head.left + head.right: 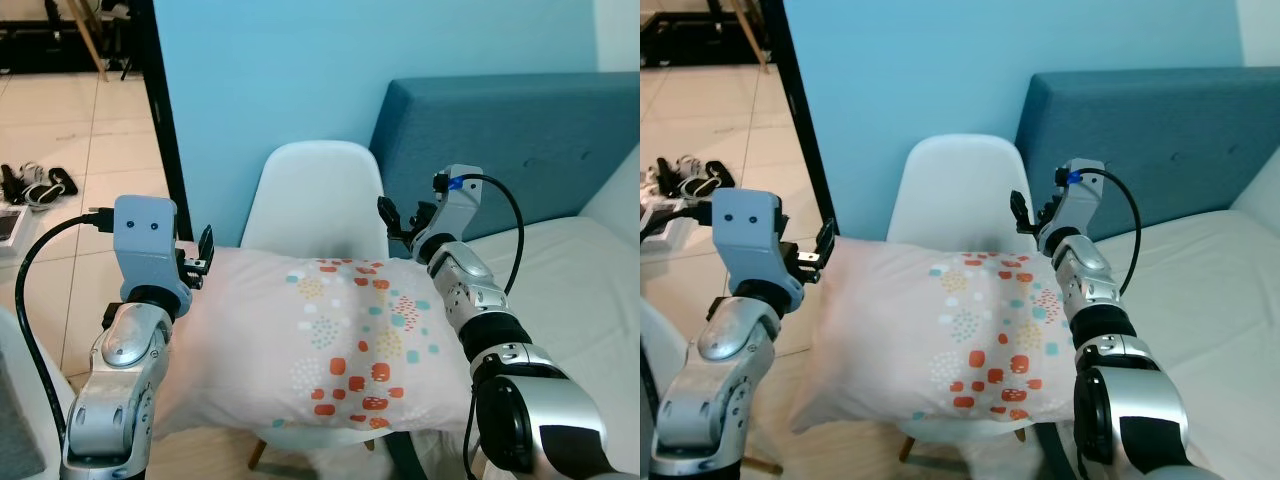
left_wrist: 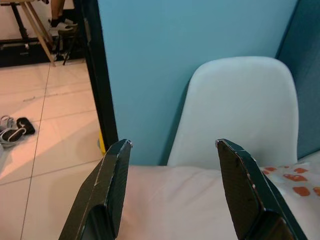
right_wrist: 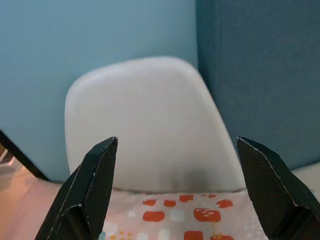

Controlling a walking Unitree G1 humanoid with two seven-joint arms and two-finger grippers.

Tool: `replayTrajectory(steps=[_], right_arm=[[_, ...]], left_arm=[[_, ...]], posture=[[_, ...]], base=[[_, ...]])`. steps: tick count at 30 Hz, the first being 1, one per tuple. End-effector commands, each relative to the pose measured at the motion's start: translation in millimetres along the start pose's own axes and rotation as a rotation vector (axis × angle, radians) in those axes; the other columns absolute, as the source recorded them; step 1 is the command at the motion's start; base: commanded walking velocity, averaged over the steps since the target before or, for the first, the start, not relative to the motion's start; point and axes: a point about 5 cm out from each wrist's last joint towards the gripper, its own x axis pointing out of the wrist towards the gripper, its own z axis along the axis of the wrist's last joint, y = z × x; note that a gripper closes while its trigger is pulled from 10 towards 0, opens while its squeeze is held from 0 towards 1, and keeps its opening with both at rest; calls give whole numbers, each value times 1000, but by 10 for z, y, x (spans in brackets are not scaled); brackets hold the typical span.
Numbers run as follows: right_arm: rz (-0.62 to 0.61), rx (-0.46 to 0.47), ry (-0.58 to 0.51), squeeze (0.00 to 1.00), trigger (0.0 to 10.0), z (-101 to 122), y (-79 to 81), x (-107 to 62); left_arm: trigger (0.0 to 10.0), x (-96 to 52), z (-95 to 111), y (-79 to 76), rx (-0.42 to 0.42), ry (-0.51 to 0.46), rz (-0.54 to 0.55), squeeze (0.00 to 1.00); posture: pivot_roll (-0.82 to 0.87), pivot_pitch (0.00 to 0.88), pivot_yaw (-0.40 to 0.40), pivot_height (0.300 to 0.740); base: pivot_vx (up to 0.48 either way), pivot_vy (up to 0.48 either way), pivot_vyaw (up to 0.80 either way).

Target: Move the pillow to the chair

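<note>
Both pairs of black fingers are spread wide and grip nothing. In the left wrist view the left fingers [image 2: 112, 192] stand apart above the pale, plain end of the pillow [image 1: 320, 340]; in the right wrist view the right fingers [image 3: 95, 187] stand apart above its spotted end. Whether any fingertip touches the fabric cannot be told.

Seen from the head, the left gripper [image 1: 202, 255] sits at the pillow's far left corner and the right gripper [image 1: 400, 222] at its far right corner. The silver arms run along the pillow's two short ends, but it looks to be resting on the chair rather than held by them. That would explain the open fingers: the pillow has been let go.

The pillow, white with orange, teal and yellow dots, lies level in front of the white chair [image 1: 315, 195], over where the seat should be. It seems to be on the seat, already let go.

The seat is hidden under the pillow; a chair leg shows below. The pillow's near edge sags in clear sight. To the right stands a blue sofa [image 1: 520, 140], behind is a blue wall [image 1: 300, 70], and shoes [image 1: 35, 183] lie far left on the tiled floor.
</note>
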Motion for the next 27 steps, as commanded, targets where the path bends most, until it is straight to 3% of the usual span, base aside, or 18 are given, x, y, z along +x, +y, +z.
replayTrajectory(steps=[1, 8, 14, 18, 21, 23, 27], right_arm=[[12, 2, -31, 0, 10000, 61, 23, 11], [22, -23, -28, 0, 10000, 71, 68, 39], [2, -35, -25, 0, 10000, 93, 15, 37], [14, -69, -5, 0, 10000, 64, 25, 36], [88, -88, 27, 0, 10000, -86, 178, 18], [88, -88, 27, 0, 10000, -86, 178, 18], [150, -133, 74, 0, 10000, -302, 266, -57]], left_arm=[[10000, 13, -28, -50, 3, 1, -4, 0], [10000, 45, -57, -61, 3, -5, -6, 0], [10000, 59, -147, -18, -16, 27, 16, 0], [10000, 19, -321, 47, -2, 83, 31, 0], [10000, -50, -502, 100, 15, 138, 51, 0], [10000, -50, -502, 100, 15, 138, 51, 0], [10000, -90, -574, 108, 14, 153, 63, 0]], posture=[[-24, 21, -106, 715], [-22, 5, -106, 715], [-23, 0, -105, 715], [-20, 0, -102, 715], [-18, 0, -100, 715], [-18, 0, -100, 715], [-18, 0, -99, 715]], base=[[0, 0, 0], [0, 0, -414], [0, 0, -359], [-214, 0, 0], [-335, 0, 0], [-334, 0, 0], [-340, 0, 0]])
